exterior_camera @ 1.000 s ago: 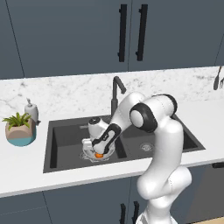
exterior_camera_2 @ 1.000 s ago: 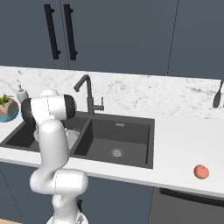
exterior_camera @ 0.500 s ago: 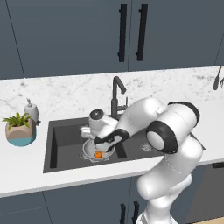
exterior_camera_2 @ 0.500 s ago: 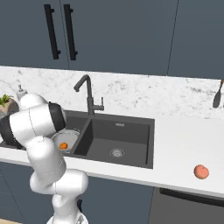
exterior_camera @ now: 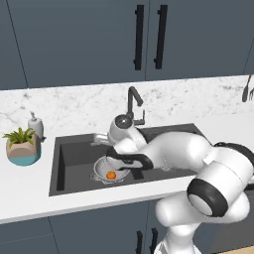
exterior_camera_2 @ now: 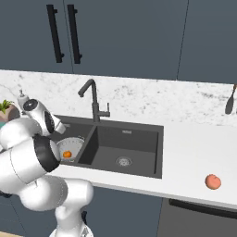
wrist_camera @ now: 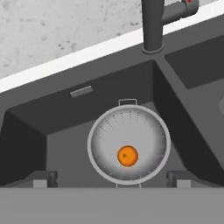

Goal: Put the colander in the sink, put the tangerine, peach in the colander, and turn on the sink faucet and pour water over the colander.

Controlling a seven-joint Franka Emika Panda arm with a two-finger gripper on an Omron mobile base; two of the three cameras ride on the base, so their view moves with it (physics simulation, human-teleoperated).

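Poised above the left basin of the sink (exterior_camera: 74, 158), the end effector (wrist_camera: 111, 181) looks straight down at the colander (wrist_camera: 128, 146), its two dark fingertips (wrist_camera: 41, 179) spread wide apart with nothing between them, so it is open and empty. The colander sits on the floor of that left basin, and the tangerine (wrist_camera: 127, 156) lies inside it, a little off its middle toward the front rim of the sink. The sink faucet (exterior_camera_2: 94, 102) rises from the back edge of the sink, at the divider between the two basins, its spout hooking forward. With the colander placed and the tangerine in it, the step in hand appears to be fetching the peach (exterior_camera_2: 213, 181). That fruit rests on the counter (exterior_camera_2: 194, 152) well to the right of the sink, near the counter's front edge, past the whole of the right basin. So the relation the next move turns on is plain: the peach lies far to the right of the end effector, on the opposite side of the sink from the colander, and the arm would likely have to rise clear of the basin and swing across the sink, or the base drive rightward, before any descent. Being round, the peach offers no preferred grasp axis.
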